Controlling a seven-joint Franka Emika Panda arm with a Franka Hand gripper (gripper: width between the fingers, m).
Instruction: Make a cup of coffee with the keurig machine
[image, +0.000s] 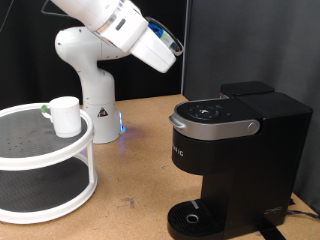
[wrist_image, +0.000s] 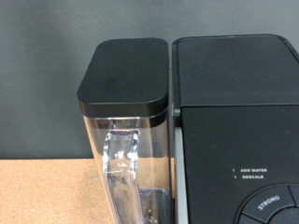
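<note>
The cup (image: 64, 115), a small white mug with a greenish handle, stands on the top tier of a round white two-tier stand at the exterior view's left. The keurig machine (image: 235, 150), black with a grey-silver handle band, stands at the right, its head closed and its round drip tray (image: 192, 217) bare. The white arm reaches from the top of the exterior view towards the machine; its hand (image: 165, 50) hangs above and behind the machine's head, and the gripper fingers do not show in either view. The wrist view looks down on the machine's top (wrist_image: 234, 93) and its clear water tank with a black lid (wrist_image: 126, 79).
The white two-tier stand (image: 40, 165) fills the lower left of the exterior view. The robot's base (image: 95, 110), with a blue light, stands behind it. A brown tabletop (image: 135, 170) lies between stand and machine. A dark curtain forms the back.
</note>
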